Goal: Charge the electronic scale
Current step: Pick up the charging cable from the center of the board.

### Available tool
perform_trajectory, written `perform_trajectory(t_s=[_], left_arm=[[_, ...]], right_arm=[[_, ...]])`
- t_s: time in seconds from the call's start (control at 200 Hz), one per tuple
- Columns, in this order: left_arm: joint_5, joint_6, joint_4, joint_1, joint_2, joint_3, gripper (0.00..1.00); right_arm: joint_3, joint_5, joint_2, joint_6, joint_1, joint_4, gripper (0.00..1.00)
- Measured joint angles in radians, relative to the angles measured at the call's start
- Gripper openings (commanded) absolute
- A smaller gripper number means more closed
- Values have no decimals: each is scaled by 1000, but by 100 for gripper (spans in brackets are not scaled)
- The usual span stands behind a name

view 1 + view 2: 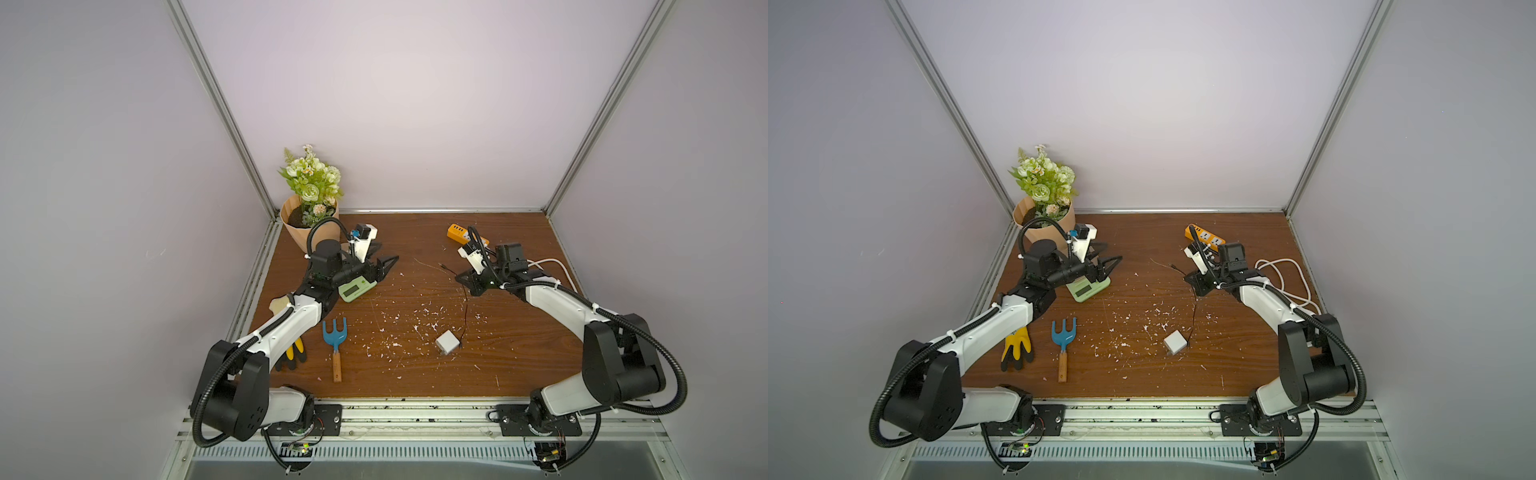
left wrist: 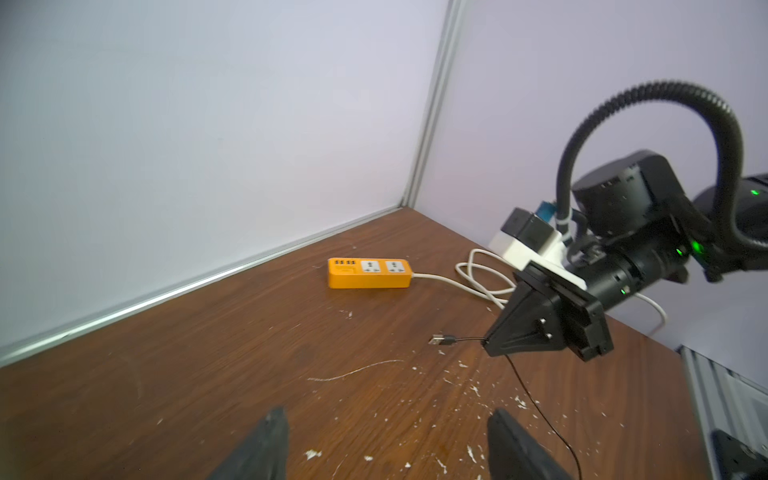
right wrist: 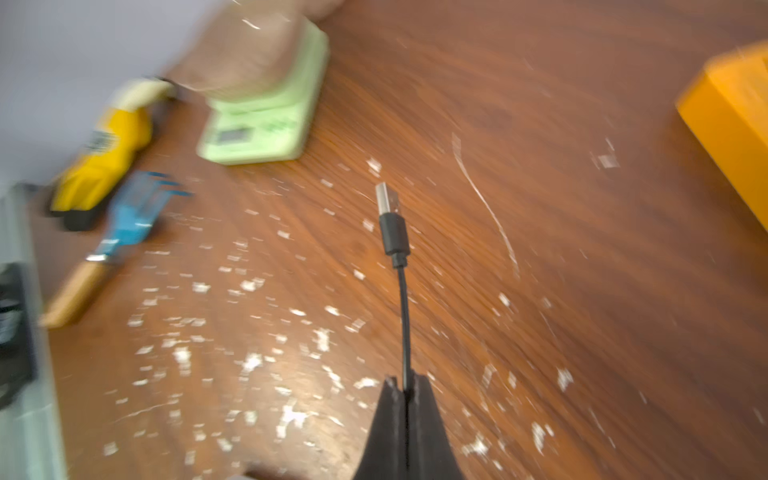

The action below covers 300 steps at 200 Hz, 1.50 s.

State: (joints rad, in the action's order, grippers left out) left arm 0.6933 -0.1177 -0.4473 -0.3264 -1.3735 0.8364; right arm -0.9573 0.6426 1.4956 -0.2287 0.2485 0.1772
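Your left gripper [image 2: 388,440] has its two fingers apart, and nothing is between them. The electronic scale [image 1: 356,287] lies flat on the left side of the brown table [image 1: 415,374], partly under that arm's wrist. In both top views the open fingers stick out past the scale's far corner, but they are high above it and do not touch it. Your right gripper [image 3: 405,384] is on the other side of the table, well apart from the scale. Its fingers are pressed together on a thin black USB cable [image 3: 403,316]. The cable's plug [image 3: 388,208] sticks out in front of the fingers and points toward the scale's side of the table. The other end of the cable runs down to just beside the white cube charger [image 1: 446,343]. Now count: one scale, one black cable, one white cube charger, and one orange power strip [image 2: 369,273] with a white cord by the back wall. There is also one blue garden fork [image 1: 334,332] with a wooden handle, one yellow and black glove [image 1: 1016,349], and one pot of flowers [image 1: 309,195] in the back corner just behind the scale.
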Motion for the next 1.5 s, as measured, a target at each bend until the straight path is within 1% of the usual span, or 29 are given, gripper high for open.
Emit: perform_trajectory(t_s=[0.085, 0.215, 0.335, 0.47, 0.595, 0.726, 0.871, 0.956, 1.201, 1.326, 1.416, 1.501], left_arm=[[59, 47, 48, -23, -55, 65, 70], [92, 149, 144, -67, -134, 164, 70], [130, 224, 204, -105, -190, 232, 68], [158, 311, 296, -143, -248, 315, 65], [176, 380, 364, -169, -277, 367, 55], [197, 423, 407, -178, -281, 380, 42], [214, 448, 432, -183, -281, 380, 36], [220, 463, 443, -183, -281, 380, 29], [227, 475, 459, -183, -280, 380, 30], [226, 476, 460, -183, -271, 380, 35], [225, 478, 460, -183, -259, 380, 35], [222, 478, 460, -183, -248, 380, 31]], right_arm=[[-35, 100, -2, -37, 0, 8, 0], [-69, 201, -2, -95, 1, 32, 0], [-71, 253, -15, -143, 1, 71, 0], [-71, 282, -46, -181, 6, 103, 0], [-71, 302, -77, -204, 6, 125, 0], [-71, 308, -98, -217, 6, 135, 0], [-70, 308, -114, -220, 6, 134, 1], [-69, 307, -120, -220, 6, 134, 1], [-69, 305, -120, -221, 6, 135, 2], [-69, 305, -120, -225, 6, 136, 2], [-69, 305, -120, -227, 6, 138, 2], [-69, 305, -120, -229, 6, 140, 2]])
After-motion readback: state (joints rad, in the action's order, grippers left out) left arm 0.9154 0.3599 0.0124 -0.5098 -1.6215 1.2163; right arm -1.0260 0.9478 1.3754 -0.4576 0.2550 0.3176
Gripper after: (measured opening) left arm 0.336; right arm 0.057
